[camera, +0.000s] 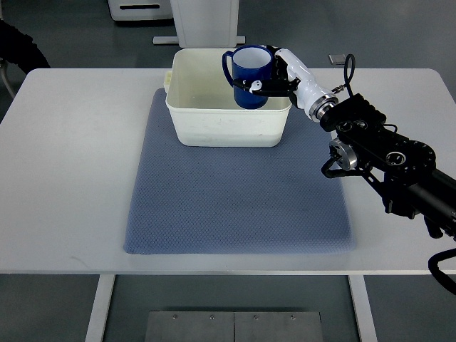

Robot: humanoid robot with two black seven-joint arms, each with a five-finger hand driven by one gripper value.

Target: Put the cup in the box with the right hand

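Right hand (279,77) grasping the blue cup (250,77) above the right side of the white box (214,125)
Lower it upright, clear of the right wall, and open the fingers only once the base rests inside; the cup is glossy dark blue, handle turned left, mouth up

Pretty plain setup: a white table (78,178) with white legs sits on a dull grey floor (71,35). Behind it there's a white column (206,21), maybe some equipment stand. Metal plate (231,326) underneath. Lighting is flat, even.
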